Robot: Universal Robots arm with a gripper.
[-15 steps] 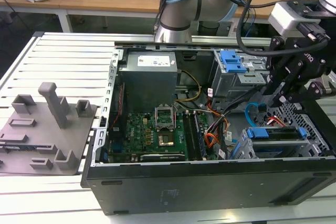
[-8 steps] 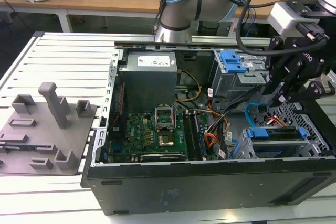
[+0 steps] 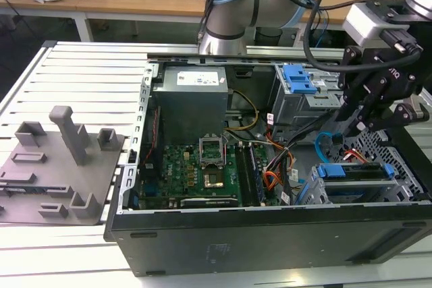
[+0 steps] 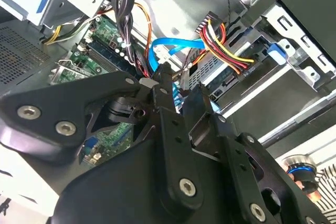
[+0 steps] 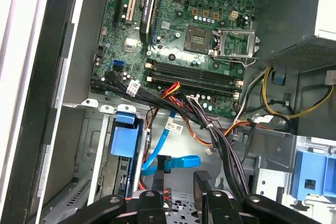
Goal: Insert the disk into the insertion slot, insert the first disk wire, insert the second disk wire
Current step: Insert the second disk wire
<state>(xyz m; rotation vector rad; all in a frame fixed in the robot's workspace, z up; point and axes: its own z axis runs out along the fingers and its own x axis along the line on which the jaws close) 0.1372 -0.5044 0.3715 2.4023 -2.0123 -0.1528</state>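
The disk sits in the insertion slot (image 3: 316, 197) at the case's front corner on the exterior view's right, and its blue carrier (image 3: 345, 171) (image 5: 124, 139) and grey metal body show. A black plug on red, yellow and black wires (image 4: 245, 71) is seated at the disk's end. My gripper (image 3: 352, 129) (image 4: 182, 85) (image 5: 181, 174) hangs just above the slot. Its black fingers (image 4: 164, 80) stand part open above the end of a blue flat wire (image 5: 176, 163) (image 4: 170, 45), which loops up from the case floor (image 3: 324, 143). The wire's connector shows near the fingertips.
A taller grey cage with a blue latch (image 3: 300, 80) stands behind the gripper. The motherboard (image 3: 202, 173) and power supply (image 3: 189, 99) take up the case's middle and back. Bundled cables (image 5: 210, 129) cross beside the slot. A grey fixture plate (image 3: 61, 160) lies on the table outside the case.
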